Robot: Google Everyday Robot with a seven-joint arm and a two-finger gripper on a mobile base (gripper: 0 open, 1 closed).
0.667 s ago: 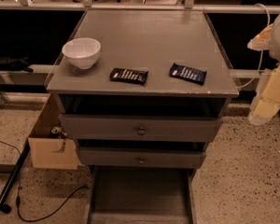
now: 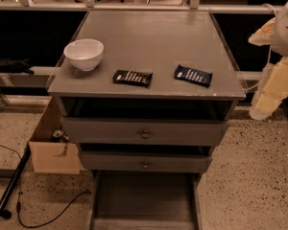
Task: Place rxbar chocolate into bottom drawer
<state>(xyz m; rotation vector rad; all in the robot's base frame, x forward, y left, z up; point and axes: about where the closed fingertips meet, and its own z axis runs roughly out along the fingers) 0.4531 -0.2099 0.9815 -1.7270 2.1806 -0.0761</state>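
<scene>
The rxbar chocolate [image 2: 132, 77], a flat black bar with white lettering, lies on the grey cabinet top [image 2: 149, 37] near its front edge, left of centre. The bottom drawer [image 2: 144, 198] is pulled out at floor level, and the part I can see holds nothing. My gripper [image 2: 260, 110] hangs at the far right of the view, off the cabinet's right side and above the level of its top, well away from the bar. It holds nothing that I can see.
A dark blue wrapped bar [image 2: 193, 75] lies right of the black bar. A white bowl [image 2: 84, 54] stands at the top's left edge. Two upper drawers with round knobs [image 2: 145, 134] are slightly ajar. A cardboard box [image 2: 53, 152] and a cable [image 2: 43, 214] lie on the floor to the left.
</scene>
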